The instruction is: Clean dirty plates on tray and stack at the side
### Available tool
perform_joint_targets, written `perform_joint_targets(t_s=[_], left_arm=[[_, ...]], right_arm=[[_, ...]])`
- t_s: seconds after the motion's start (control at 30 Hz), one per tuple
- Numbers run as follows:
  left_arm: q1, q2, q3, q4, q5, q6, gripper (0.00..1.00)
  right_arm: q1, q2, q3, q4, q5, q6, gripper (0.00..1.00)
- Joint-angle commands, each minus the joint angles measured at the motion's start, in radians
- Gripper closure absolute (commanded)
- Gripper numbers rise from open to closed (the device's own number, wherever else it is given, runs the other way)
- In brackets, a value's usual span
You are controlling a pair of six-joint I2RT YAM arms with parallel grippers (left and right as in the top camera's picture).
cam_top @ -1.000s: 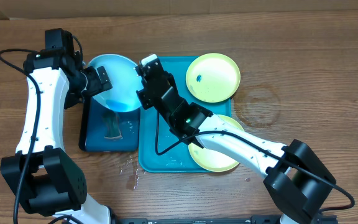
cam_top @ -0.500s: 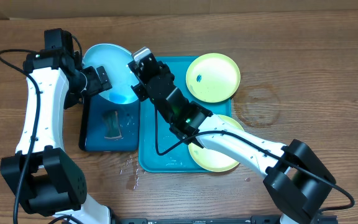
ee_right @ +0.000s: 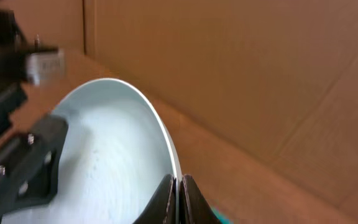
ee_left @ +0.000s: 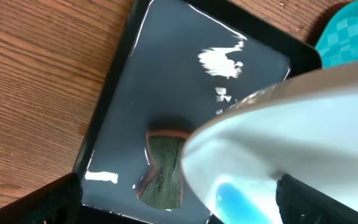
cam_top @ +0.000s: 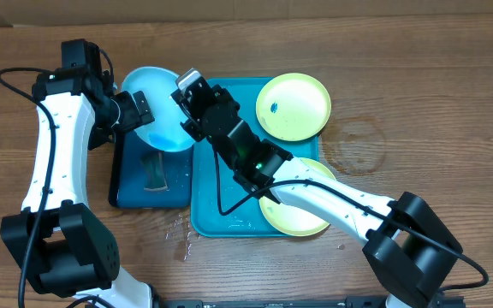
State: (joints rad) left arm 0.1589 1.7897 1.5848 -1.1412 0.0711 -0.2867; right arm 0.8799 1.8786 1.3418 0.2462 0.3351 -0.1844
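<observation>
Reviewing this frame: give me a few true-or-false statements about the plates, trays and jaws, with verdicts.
1. The right gripper has its jaws shut on the rim of the blue plate. True.
2. Two yellow-green plates rest on the turquoise tray. True.
3. The blue plate lies flat on the turquoise tray. False: it is held tilted over the dark tray.
4. The left gripper holds the sponge. False: the sponge lies in the dark tray, and the left jaws stand open.
</observation>
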Motion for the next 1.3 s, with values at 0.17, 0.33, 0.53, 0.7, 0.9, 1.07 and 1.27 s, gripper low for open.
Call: perform_joint_targets(t_s=[0.17,0.33,0.53,0.7,0.9,1.07,1.27], left_arm=[[-0.002,-0.017,0.015,0.001,0.006,-0.009,0.00],[-0.002,-0.017,0.015,0.002,0.007,-0.010,0.00],[-0.002,-0.017,0.015,-0.003,0.134,-0.066,0.00],[0.027,-0.021,0.018,-0.039,0.209,-0.027,0.00],[0.140,-0.058,0.024,-0.045,0.325,0.008,0.00],[0.288,-0.126,0.025,-0.061,0.499,0.038,0.00],[0.430,-0.198,0.025,-0.083,0.525,0.040,0.00]], right_arm=[[0.000,-0.004,0.027,-0.029,-0.014,0.137,0.96],[0.000,-0.003,0.027,-0.029,-0.014,0.137,0.96],[0.000,-0.003,0.027,-0.030,-0.014,0.137,0.96],[0.000,-0.003,0.026,-0.031,-0.014,0.137,0.96],[0.000,-0.002,0.026,-0.032,-0.014,0.137,0.96],[0.000,-0.002,0.026,-0.032,-0.014,0.137,0.96],[0.000,-0.002,0.023,-0.037,-0.014,0.137,0.96]])
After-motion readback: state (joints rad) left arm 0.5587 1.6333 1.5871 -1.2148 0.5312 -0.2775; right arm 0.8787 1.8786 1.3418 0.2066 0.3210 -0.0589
